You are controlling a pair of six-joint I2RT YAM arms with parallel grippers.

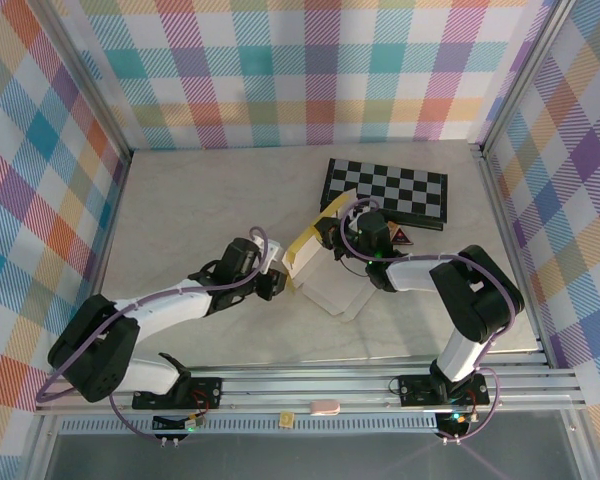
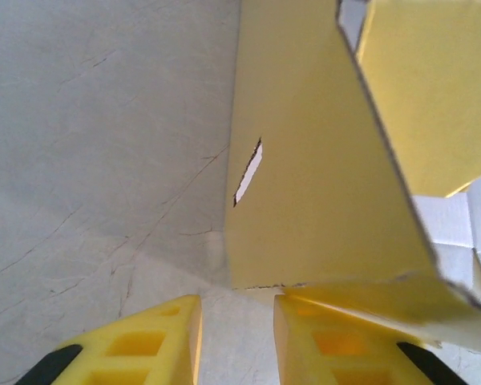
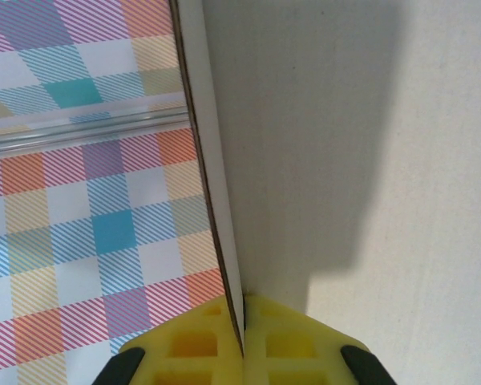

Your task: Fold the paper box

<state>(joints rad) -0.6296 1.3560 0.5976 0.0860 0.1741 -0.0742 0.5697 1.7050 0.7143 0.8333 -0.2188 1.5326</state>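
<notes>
Though unclear overhead, right gripper (image 3: 243,321) clamps what seems paper box (image 3: 321,200) edge

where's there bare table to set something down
The far-left table, between the left wall and the checkered board, is bare; so is the near strip between the arm bases. The centre is crowded by the paper box and both arms.

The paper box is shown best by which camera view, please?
The top external view: it takes in most of the paper box, half-folded beside the checkered board. The left wrist view gives a close yellow panel with a slot; the right wrist view, one thin edge pinched in the right gripper.
</notes>
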